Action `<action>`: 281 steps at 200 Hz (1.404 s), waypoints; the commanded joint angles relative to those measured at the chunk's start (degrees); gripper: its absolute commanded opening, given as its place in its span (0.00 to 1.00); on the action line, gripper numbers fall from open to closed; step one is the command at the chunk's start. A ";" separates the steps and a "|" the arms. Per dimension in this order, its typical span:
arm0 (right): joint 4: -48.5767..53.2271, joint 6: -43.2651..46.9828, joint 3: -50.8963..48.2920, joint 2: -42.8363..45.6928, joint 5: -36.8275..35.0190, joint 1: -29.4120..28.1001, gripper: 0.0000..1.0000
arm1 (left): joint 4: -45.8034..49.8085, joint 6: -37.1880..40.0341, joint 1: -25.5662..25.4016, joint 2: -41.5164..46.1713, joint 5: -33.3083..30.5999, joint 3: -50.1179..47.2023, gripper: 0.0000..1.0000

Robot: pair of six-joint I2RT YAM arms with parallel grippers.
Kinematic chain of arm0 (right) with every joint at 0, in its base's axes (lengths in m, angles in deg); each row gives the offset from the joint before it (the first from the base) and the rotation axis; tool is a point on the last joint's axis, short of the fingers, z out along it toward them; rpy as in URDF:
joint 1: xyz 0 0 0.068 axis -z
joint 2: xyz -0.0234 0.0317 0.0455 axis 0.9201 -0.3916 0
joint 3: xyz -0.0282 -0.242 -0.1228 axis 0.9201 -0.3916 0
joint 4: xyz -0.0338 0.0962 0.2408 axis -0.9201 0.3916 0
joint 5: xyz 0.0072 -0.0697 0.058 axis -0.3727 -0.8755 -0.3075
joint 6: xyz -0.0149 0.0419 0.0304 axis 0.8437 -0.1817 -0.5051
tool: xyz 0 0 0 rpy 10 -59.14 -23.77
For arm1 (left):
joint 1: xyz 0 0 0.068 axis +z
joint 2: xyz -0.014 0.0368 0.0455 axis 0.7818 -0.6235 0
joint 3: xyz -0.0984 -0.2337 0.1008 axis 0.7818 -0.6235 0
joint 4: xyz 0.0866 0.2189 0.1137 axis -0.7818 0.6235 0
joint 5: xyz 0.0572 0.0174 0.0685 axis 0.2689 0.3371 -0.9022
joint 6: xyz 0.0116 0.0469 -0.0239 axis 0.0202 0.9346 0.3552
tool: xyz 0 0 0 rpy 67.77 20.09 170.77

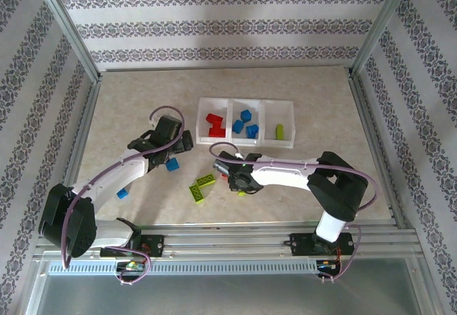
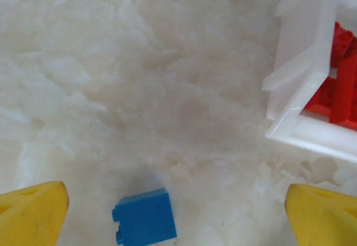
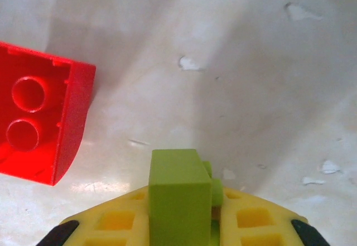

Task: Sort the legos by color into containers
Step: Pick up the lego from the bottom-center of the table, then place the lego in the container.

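Legos in red, blue and lime are being sorted on a pale mottled table (image 1: 128, 108). Beyond both grippers sits the clear three-compartment tray (image 1: 246, 101). It holds red bricks (image 1: 214, 124) in its left cell, blue bricks (image 1: 245, 123) in the middle and a lone lime piece (image 1: 280, 131) on the right, so each colour evidently has its own cell. The left gripper (image 2: 178, 204) hangs with its yellow fingers (image 2: 33, 210) spread wide. A small blue brick (image 2: 145, 219) lies untouched on the table between them, nearer the left finger; the wide spread looks meant to straddle it for a pickup. The right gripper (image 3: 181, 223) is closed on a lime brick (image 3: 173, 187), pinched between its fingers, probably for carrying to the right cell. A red brick (image 3: 39, 123), hollow side showing, lies ahead and left of those fingers, apart from them.
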 commanded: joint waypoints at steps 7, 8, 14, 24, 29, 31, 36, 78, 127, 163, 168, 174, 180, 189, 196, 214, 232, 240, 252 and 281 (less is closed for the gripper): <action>1.59 3.02 -0.82 2.87 -3.69 2.29 0.12 | 1.54 -1.74 0.82 4.85 -0.55 -3.68 1.00; 1.62 3.14 -0.75 2.93 -3.80 2.38 0.12 | 1.56 -1.75 0.87 5.03 -0.55 -3.83 1.00; 1.71 4.01 -0.33 3.44 -4.57 3.00 0.11 | 1.65 -2.13 0.83 6.10 -0.52 -4.86 1.00; 1.65 5.75 0.49 4.14 -5.58 4.23 0.11 | 1.75 -2.78 0.85 8.06 -0.34 -6.71 1.00; 1.64 6.77 1.13 4.49 -6.08 4.87 0.11 | 1.76 -3.11 0.90 9.02 -0.23 -7.54 1.00; 1.64 7.07 1.36 4.66 -6.31 5.09 0.11 | 1.76 -3.22 0.86 9.41 -0.25 -7.86 1.00; 1.67 8.04 1.97 5.02 -6.76 5.71 0.11 | 1.84 -3.55 0.82 10.30 -0.05 -8.66 1.00; 1.50 15.51 7.06 7.79 -10.41 11.55 0.11 | 3.48 -5.49 0.83 16.51 -0.35 -12.15 1.00; -0.31 23.92 9.18 11.37 -15.96 19.18 0.12 | 4.74 -5.46 0.82 19.23 -1.34 -12.34 1.00; -3.22 29.09 10.14 10.13 -11.13 27.64 0.13 | 4.33 -6.40 0.83 18.74 -1.24 -12.34 1.00; -3.51 29.67 10.55 9.47 -10.08 28.53 0.13 | 4.26 -6.57 0.82 18.69 -1.04 -12.34 1.00; -3.76 30.39 11.18 8.59 -9.05 29.79 0.13 | 4.15 -6.70 0.82 18.65 -0.80 -12.38 1.00; -3.96 31.03 11.89 7.65 -8.04 30.94 0.13 | 4.09 -6.73 0.83 18.59 -0.52 -12.42 1.00; -4.08 31.80 13.08 6.07 -6.98 32.29 0.13 | 4.17 -6.83 0.84 18.50 -0.36 -12.42 1.00; -4.01 32.55 14.09 4.76 -6.16 33.20 0.13 | 4.34 -6.95 0.83 18.52 -0.33 -12.42 1.00; -4.18 33.94 16.69 1.41 -4.82 34.60 0.14 | 4.74 -7.12 0.82 18.68 -0.29 -12.42 1.00; -4.21 34.83 19.20 -1.99 -3.24 35.24 0.15 | 5.13 -7.30 0.89 18.77 -0.34 -12.51 1.00; -4.19 35.15 20.21 -3.46 -2.58 35.34 0.15 | 5.18 -7.39 0.88 18.82 -0.32 -12.51 1.00; -3.99 35.44 21.72 -5.62 -1.78 35.33 0.16 | 5.18 -7.48 0.96 18.92 -0.23 -12.60 1.00; -3.81 35.57 23.96 -9.40 -0.49 35.43 0.17 | 5.35 -7.26 0.96 18.90 0.07 -12.58 1.00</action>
